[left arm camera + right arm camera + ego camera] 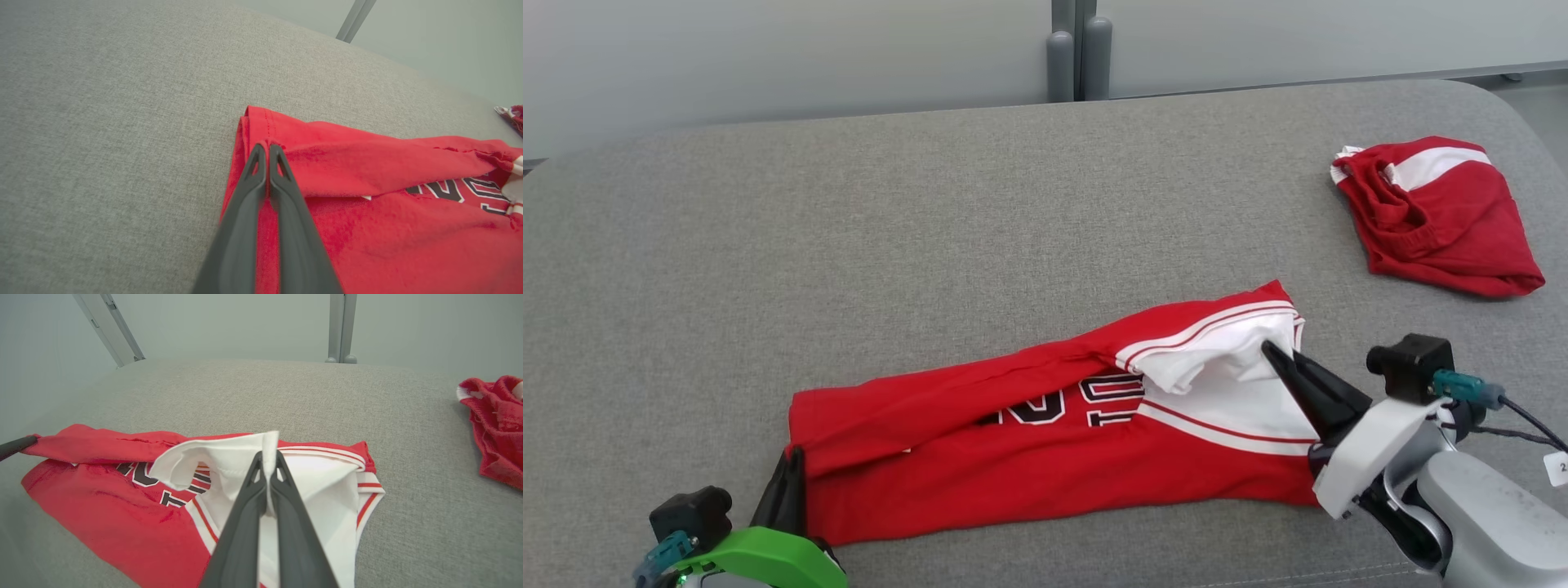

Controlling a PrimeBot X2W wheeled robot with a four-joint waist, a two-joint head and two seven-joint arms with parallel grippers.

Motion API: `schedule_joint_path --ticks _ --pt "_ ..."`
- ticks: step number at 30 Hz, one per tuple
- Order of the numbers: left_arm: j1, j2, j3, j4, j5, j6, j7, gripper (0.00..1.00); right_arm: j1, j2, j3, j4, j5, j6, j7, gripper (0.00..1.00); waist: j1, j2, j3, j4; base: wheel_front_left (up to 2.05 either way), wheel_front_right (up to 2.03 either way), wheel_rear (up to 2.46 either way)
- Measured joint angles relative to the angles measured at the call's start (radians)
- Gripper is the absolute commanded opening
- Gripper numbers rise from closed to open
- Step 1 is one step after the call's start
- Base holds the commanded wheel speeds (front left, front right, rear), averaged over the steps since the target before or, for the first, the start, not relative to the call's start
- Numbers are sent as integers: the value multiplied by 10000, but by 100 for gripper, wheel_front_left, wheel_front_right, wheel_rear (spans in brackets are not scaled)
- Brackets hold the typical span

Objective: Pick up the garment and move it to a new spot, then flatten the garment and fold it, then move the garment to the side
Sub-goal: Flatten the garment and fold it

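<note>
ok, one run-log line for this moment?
phase: fold | left hand: shut on jersey red hem | right hand: shut on jersey white edge, raised | jersey: partly folded lengthwise on grey surface | second red garment: far right, apart

This looks like a robotics lab or test bay. The work surface (931,204) is a wide bench covered in plain grey woven fabric, with rounded far corners. Behind it stand 2 bare, pale grey-green partition panels (768,57) joined by grey posts (1097,57).

Machine parts sit along the near edge. A black wrist camera (1411,367) is mounted on the pale right arm (1478,498), trailing a loose cable (1531,420) with a small white tag (1558,468). A bright green cover (768,559) shows at near left.

A red jersey (1029,465) lies on the bench, and a second red garment (1437,216) lies at far right.
</note>
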State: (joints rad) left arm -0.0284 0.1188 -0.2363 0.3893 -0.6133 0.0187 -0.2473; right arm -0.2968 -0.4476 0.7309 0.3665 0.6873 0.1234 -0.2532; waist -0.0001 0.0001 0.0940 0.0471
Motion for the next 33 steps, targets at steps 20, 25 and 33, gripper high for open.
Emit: schedule_joint_path --ticks 20,25,33 --pt "909 238 454 211 -435 282 94 100 1646 -769 -449 -230 -1553 -117 0 100 0 0 171 -285 0 0 0" --pt "1167 353 748 0 -428 445 86 100 1843 -543 -1463 -362 -888 -374 0 100 0 0 172 -288 0 0 0" --pt "901 518 694 -1162 347 479 -13 100 2012 -334 -2127 324 433 -372 0 100 0 0 59 -179 0 0 0"
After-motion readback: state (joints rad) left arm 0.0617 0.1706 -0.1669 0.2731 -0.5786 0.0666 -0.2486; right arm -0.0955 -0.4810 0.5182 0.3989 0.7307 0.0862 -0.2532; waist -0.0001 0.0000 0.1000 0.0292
